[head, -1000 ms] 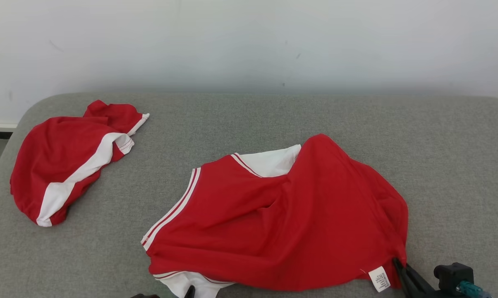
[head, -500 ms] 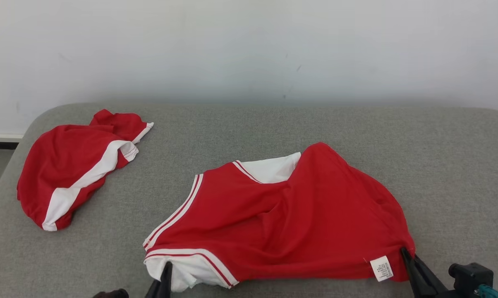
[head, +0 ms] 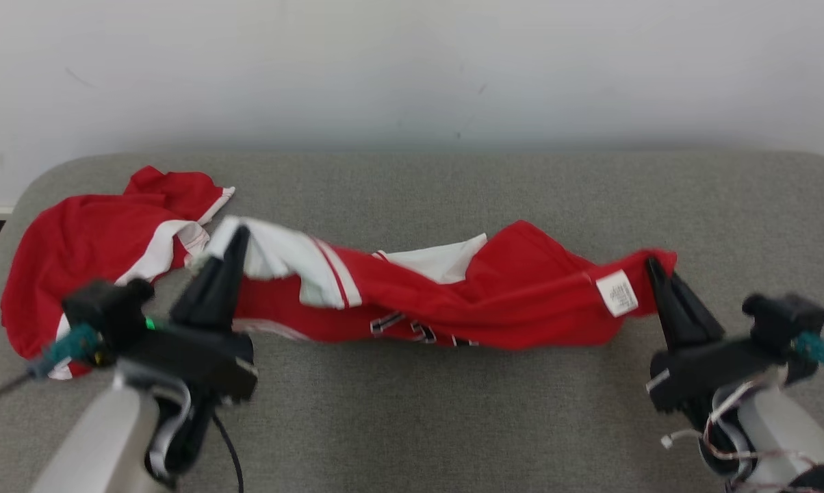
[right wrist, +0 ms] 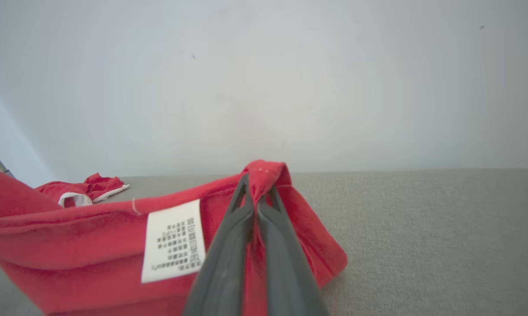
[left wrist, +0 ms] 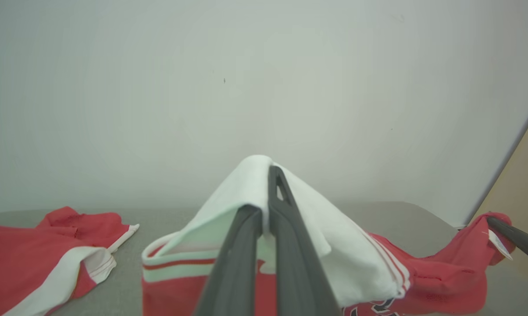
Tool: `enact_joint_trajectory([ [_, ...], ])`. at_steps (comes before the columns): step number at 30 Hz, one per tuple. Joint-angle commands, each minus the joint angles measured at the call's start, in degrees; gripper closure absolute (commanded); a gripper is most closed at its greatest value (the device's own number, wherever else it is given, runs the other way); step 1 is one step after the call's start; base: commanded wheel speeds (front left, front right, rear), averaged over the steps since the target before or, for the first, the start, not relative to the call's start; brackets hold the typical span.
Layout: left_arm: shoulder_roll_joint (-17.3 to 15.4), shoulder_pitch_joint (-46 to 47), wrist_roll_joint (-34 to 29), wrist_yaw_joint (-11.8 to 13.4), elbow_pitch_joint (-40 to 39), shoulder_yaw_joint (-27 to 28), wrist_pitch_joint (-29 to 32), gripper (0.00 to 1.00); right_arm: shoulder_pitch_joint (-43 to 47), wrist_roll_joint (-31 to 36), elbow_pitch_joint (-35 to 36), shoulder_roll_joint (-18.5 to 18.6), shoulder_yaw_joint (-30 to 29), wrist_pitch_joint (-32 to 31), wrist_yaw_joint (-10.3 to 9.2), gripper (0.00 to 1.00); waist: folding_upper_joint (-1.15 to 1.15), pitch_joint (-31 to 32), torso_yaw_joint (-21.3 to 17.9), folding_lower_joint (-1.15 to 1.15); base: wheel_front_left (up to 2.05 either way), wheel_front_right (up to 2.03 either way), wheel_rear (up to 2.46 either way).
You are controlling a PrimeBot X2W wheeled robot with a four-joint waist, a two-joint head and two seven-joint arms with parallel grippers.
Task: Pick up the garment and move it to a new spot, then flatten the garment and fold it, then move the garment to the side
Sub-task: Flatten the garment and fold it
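The left gripper is clamped on the garment's white sleeve edge, the right gripper on its red hem corner beside the label. The garment stretches between them across the middle of the grey surface. A second red garment lies near the far left corner, and open grey fabric runs along the near edge and right side.

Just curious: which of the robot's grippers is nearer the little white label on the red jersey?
Right. The right gripper pinches the jersey corner just beside the label; the left gripper clamps the opposite, white end.
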State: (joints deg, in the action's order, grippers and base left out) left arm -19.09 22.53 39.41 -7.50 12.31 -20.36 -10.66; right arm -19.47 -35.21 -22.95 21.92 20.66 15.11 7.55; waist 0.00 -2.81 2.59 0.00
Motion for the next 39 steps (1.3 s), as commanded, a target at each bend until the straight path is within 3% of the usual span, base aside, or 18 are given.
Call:
enact_joint_trajectory([
  [1, -1.3, 4.8, 1.3, 0.1, 0.4, -0.6, 1.2, 1.0, -4.2, -1.9, -0.9, -0.3, 0.7, -0.3, -0.14, 1.0, 0.0, -3.3, -1.3, 0.0, 0.0, 0.0, 0.0],
  [7, -3.6, 30.2, 7.9, 0.1, 6.3, -0.2, 8.3, 1.0, -27.2, -10.2, -7.8, -2.4, 1.1, -4.2, -0.14, 1.0, 0.0, -14.5, -3.8, 0.0, 0.0, 0.0, 0.0],
  [10, -5.2, 45.0, 6.9, 0.1, 10.1, -1.6, 11.7, 1.0, -41.4, -13.3, -11.4, -3.5, -0.2, -7.1, -0.14, 1.0, 0.0, -20.9, -4.9, 0.0, 0.0, 0.0, 0.0],
  [15, -3.7, 67.6, 5.8, 0.1, 18.9, -1.1, 13.4, 1.0, -63.3, -15.8, -19.1, -6.0, -4.3, -9.3, -0.14, 1.0, 0.0, -28.1, -6.3, 0.0, 0.0, 0.0, 0.0],
  [20, -0.8, 84.5, 5.4, 0.1, 27.2, -1.0, 12.2, 1.0, -78.7, -13.1, -25.9, -5.5, -5.3, -8.1, -0.14, 1.0, 0.0, -31.9, -6.2, 0.0, 0.0, 0.0, 0.0],
  [29, 2.4, 97.8, 4.3, 0.1, 36.0, -5.4, 10.4, 1.0, -90.9, -10.1, -34.8, -5.4, -4.2, -6.8, -0.14, 1.0, 0.0, -36.1, -7.0, 0.0, 0.0, 0.0, 0.0],
  [39, 2.8, 102.0, 6.5, 0.1, 40.1, -11.1, 8.3, 1.0, -94.2, -10.3, -38.5, -6.9, -1.1, -4.2, -0.14, 1.0, 0.0, -40.1, -8.4, 0.0, 0.0, 0.0, 0.0],
])
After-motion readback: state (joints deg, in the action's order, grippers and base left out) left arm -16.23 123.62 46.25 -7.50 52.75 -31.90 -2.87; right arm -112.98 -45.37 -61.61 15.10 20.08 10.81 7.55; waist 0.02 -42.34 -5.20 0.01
